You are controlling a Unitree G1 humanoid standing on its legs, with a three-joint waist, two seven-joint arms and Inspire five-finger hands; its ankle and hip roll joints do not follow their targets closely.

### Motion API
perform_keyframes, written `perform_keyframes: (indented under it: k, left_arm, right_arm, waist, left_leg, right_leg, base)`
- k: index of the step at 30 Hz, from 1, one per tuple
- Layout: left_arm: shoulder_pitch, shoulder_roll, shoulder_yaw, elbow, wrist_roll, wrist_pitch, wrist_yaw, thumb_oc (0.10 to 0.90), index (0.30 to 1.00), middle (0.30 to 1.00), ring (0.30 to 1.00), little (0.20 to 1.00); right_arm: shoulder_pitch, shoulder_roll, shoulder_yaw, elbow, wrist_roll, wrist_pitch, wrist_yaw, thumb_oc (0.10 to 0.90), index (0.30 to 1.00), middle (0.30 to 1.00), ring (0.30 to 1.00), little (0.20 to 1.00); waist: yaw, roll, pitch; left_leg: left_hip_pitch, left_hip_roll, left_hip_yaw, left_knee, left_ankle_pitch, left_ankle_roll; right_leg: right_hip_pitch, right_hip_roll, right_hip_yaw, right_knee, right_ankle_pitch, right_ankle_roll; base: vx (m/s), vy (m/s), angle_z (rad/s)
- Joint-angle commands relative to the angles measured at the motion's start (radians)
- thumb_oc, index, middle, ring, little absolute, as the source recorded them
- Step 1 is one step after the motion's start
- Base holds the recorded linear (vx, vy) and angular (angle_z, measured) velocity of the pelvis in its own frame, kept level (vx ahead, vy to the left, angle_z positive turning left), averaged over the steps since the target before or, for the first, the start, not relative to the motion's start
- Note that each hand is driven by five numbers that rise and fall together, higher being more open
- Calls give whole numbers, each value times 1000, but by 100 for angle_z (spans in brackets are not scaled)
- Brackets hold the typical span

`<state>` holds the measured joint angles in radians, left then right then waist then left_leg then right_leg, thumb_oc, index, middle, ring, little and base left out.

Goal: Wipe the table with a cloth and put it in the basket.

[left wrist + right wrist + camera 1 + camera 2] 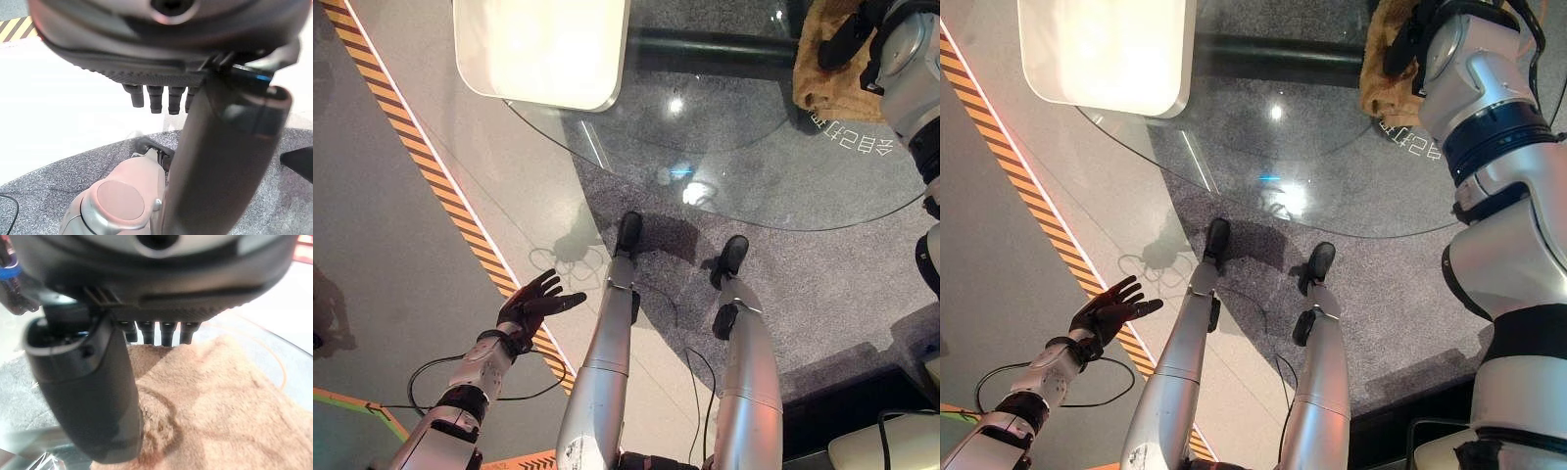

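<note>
Your right hand (98, 396) presses flat, fingers straight, on the tan fleecy cloth (220, 406) on the round glass table (754, 186), ready for wiping; your left hand (536, 305) hangs open, idle.

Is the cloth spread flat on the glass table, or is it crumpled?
Mostly spread: the tan cloth lies open on the glass table, with soft wrinkles by the right robot hand, whose straight fingers rest on it.

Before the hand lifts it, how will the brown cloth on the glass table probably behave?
The cloth looks thick and fluffy, with folds, so it would likely droop and bunch. It seems light, and may slide easily on the smooth glass table. The right hand rests on it.
</note>
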<state>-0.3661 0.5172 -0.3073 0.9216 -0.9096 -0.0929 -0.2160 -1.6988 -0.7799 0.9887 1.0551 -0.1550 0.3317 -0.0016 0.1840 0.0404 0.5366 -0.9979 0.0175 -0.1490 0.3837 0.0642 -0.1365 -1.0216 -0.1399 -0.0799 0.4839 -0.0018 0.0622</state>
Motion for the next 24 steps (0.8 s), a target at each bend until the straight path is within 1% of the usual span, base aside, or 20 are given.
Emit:
perform_keyframes:
  k: [1, 11, 13, 14, 18, 24]
  left_arm:
    - [104, -9, -14, 2, 2, 7, -15, 800, 900, 900, 900, 900]
    - [106, -9, -13, -13, 7, 13, -11, 800, 900, 900, 900, 900]
    - [109, -8, -12, -14, 7, 9, -12, 800, 900, 900, 900, 900]
    - [110, -7, -10, -15, 7, 9, -13, 800, 900, 900, 900, 900]
    - [111, -6, -11, -18, 4, 11, -10, 800, 900, 900, 900, 900]
    - [111, -3, -11, -24, 3, 17, -13, 800, 900, 900, 900, 900]
  right_arm:
    - [-60, -120, 78, 64, -42, 18, -8, 800, 900, 900, 900, 900]
    - [-58, -114, 95, 46, -75, -24, 40, 800, 900, 900, 900, 900]
    - [-60, -115, 100, 42, -90, -35, 44, 446, 596, 596, 596, 546]
    - [-61, -115, 103, 37, -90, -35, 45, 100, 300, 300, 300, 200]
    - [-59, -113, 113, 20, -92, -15, 57, 100, 300, 300, 300, 200]
    - [-63, -113, 113, 21, -106, -19, 71, 100, 300, 300, 300, 200]
  waist:
    - [-28, 68, -17]
    - [-23, 68, -17]
    - [-22, 68, -17]
    - [-22, 68, -17]
    - [-23, 69, -17]
    - [-21, 70, -17]
  left_leg:
    - [-11, -43, 83, -9, -22, 96]
    - [-12, -41, 82, -20, -16, 95]
    - [-13, -41, 82, -24, -14, 95]
    - [-12, -40, 83, -26, -14, 94]
    - [-13, -41, 83, -24, -13, 95]
    - [-14, -40, 83, -26, -11, 95]
  right_leg:
    - [17, 38, -94, 28, -77, -43]
    - [14, 34, -100, 20, -72, -41]
    - [14, 34, -101, 16, -70, -40]
    - [14, 33, -101, 14, -70, -39]
    - [11, 34, -101, 20, -70, -40]
    - [11, 33, -101, 18, -69, -39]
  base:
    - [0, 0, 0]
    - [0, 0, 0]
    - [0, 0, 0]
    - [0, 0, 0]
    - [0, 0, 0]
    - [0, 0, 0]
